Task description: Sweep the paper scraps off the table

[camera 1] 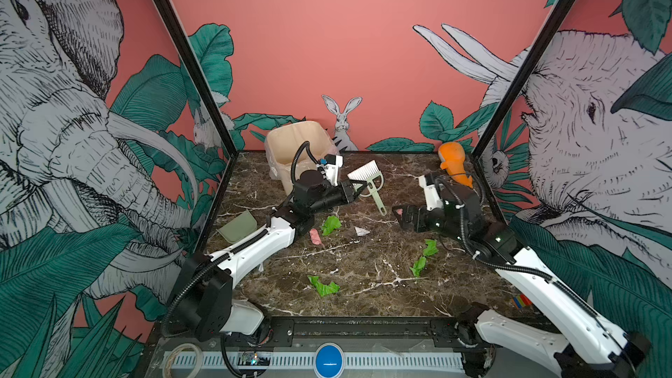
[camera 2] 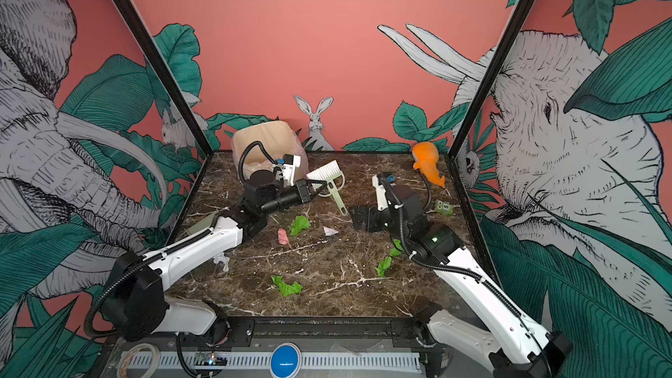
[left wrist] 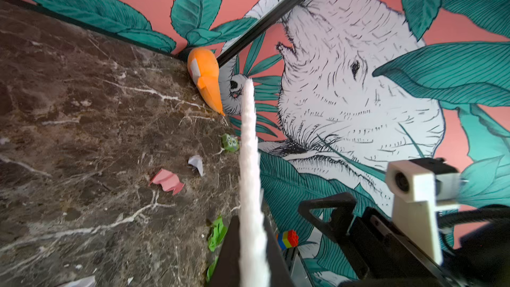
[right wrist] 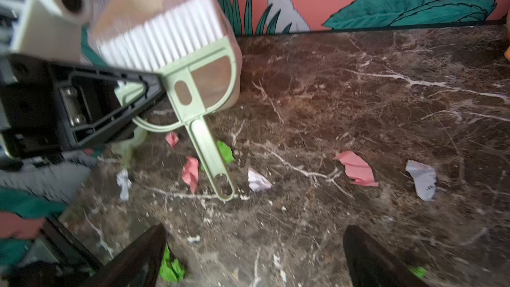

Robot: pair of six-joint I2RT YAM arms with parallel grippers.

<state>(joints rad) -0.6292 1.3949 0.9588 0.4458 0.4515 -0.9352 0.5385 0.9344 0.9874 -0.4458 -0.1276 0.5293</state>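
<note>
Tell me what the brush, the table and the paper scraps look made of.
Brush: pale green moulded plastic, matte, with raised rims; white bristles, likely synthetic.
Table: smooth brown marble pattern with white veins; stone or printed laminate, cannot tell.
Paper scraps: thin matte paper, crumpled with sharp creases.

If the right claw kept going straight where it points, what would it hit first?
The right gripper would probably meet the white paper scrap first, or the brush handle's tip just beside it; depth is unclear.
</note>
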